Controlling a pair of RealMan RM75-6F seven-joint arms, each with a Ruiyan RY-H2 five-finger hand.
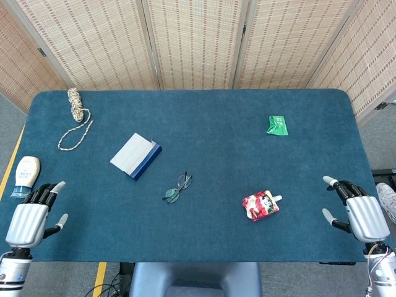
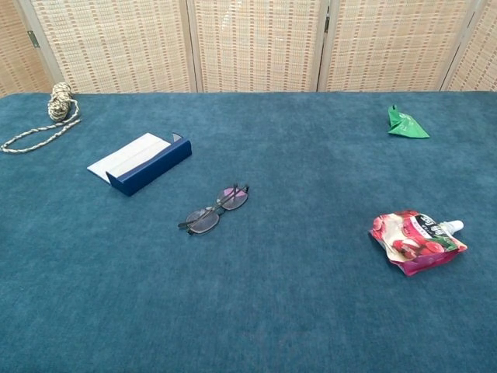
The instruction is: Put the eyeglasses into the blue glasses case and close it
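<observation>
Nearest you, your left hand sits at the table's near left corner and your right hand at the near right edge; both hold nothing, fingers spread apart. A red drink pouch lies near the right hand's side of the table. Just left of centre, the eyeglasses rest folded on the blue cloth, apart from everything. A little beyond them, to the left, lies the blue glasses case, open with its pale lining showing. A white bottle lies at the left edge. Farther back, a green packet lies right, and a coiled rope far left.
</observation>
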